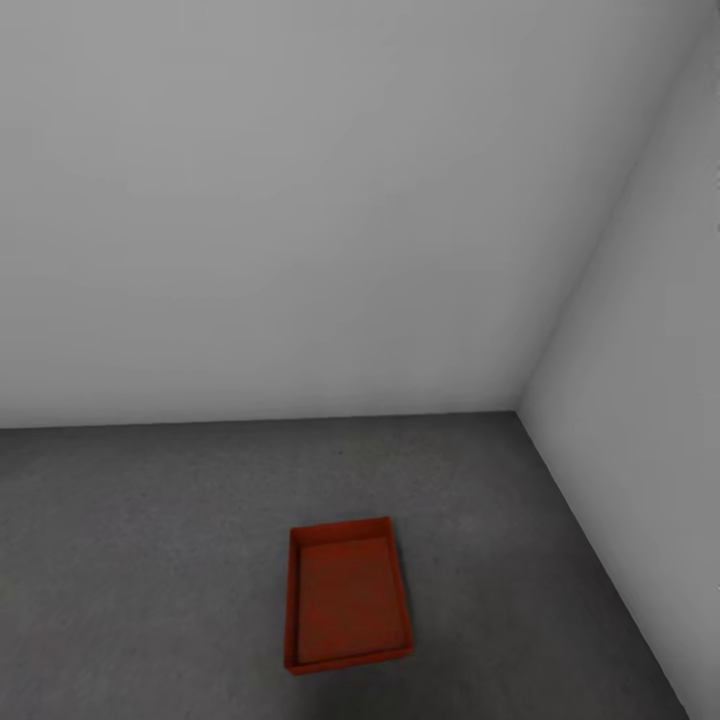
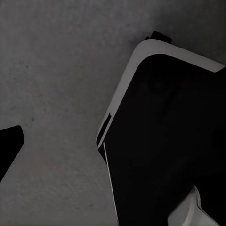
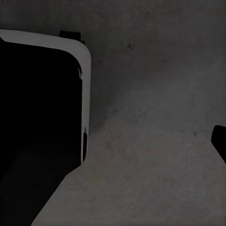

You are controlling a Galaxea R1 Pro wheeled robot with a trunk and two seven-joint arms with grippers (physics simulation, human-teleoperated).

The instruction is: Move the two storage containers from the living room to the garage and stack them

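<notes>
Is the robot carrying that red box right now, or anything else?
No. The red box sits by itself on the grey floor near the wall corner, and both wrist views show bare concrete, with nothing held.

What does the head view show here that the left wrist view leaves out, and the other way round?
Head view alone: one orange-red storage container lying open-side up on the floor, near the corner where two white walls meet. Left wrist view alone: a close look at the robot's dark, white-edged base. Both share the dark grey speckled concrete floor.
</notes>
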